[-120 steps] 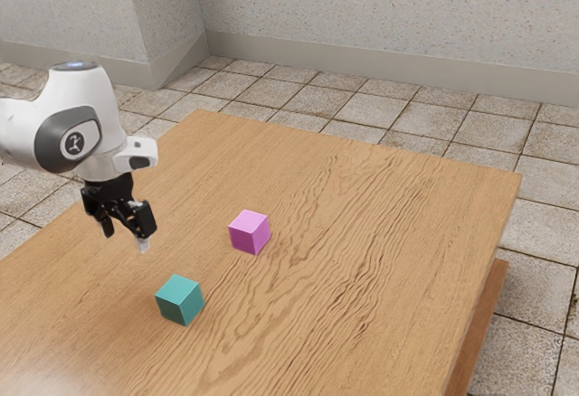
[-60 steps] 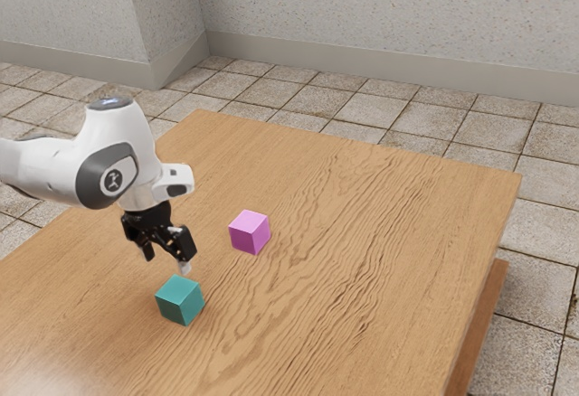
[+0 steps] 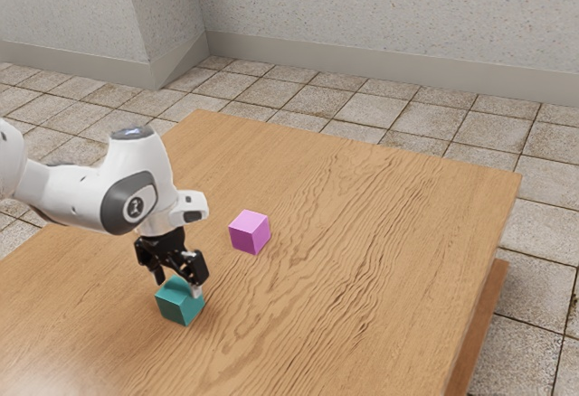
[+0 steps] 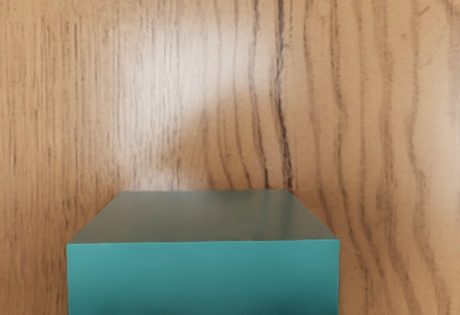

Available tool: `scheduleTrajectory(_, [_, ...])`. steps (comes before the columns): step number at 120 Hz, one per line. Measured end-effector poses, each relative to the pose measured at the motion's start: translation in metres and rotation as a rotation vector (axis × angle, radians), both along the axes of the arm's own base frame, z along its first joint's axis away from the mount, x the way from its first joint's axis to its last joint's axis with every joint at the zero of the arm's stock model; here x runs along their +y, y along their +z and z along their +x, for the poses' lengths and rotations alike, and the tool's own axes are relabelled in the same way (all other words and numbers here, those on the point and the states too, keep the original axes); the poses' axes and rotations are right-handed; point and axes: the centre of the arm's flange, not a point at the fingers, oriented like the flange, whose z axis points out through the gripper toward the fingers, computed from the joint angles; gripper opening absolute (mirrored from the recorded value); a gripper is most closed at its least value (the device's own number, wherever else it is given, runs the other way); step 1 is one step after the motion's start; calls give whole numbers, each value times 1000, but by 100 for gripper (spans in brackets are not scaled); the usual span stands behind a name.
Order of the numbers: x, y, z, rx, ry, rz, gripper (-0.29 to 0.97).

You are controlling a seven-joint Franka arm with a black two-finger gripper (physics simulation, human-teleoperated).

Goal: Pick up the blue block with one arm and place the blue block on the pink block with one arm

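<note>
1. Our hand [image 3: 177, 285] hangs low over the wooden surface [image 3: 380, 233], directly above the blue block [image 3: 180, 304]. Its black fingers [image 3: 194, 280] are parted and released, gripping nothing.
2. The blue block, teal in tone, sits flat on one face right beneath our hand. In the exterior view the fingertips stand about level with its top face, and we cannot tell whether they touch it.
3. The block is a cube with sides that look equal, so we see no long axis. It stands upright, not tilted, with one vertical edge turned toward the exterior camera.
4. In the wrist view the blue block [image 4: 203, 265] lies just under our hand. The top face sits square to the camera and one side face recedes away from it. That side face runs across the grain of the surface [image 4: 359, 99].
5. The pink block [image 3: 250, 231] rests flat on the surface beyond our hand, toward the exterior view's right and farther from the camera. It is near the hand yet apart from both it and the blue block.
6. Our white arm [image 3: 90, 199] comes in from the exterior view's left, its wrist bent down to the hand. A tiled floor [image 3: 543, 197] lies around the surface.
</note>
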Motion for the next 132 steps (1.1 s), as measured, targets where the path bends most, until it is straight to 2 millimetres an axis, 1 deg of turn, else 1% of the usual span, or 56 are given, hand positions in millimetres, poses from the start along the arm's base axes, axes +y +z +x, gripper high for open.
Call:
scheduleTrajectory(10, [0,-5,1,1,1,3,68])
scheduleTrajectory(37, [8,-31,1,35,24,11,68])
scheduleTrajectory(54, [7,-35,1,35,29,10,67])
scheduleTrajectory(68, [7,-39,1,40,42,3,55])
scheduleTrajectory(78, [8,-37,2,33,47,1,39])
scheduleTrajectory(88, [8,-25,5,9,48,2,31])
scheduleTrajectory(97, [7,-2,7,-33,47,-1,31])
scheduleTrajectory(103, [6,10,9,-52,47,-3,32])
scheduleTrajectory(110, [6,26,16,-77,44,-5,33])
scheduleTrajectory(114, [6,40,27,-99,42,-6,33])
scheduleTrajectory(119, [6,61,45,-125,38,-5,34])
scheduleTrajectory(125, [8,88,80,-147,29,7,34])
scheduleTrajectory(132, [11,106,104,-149,24,16,34])
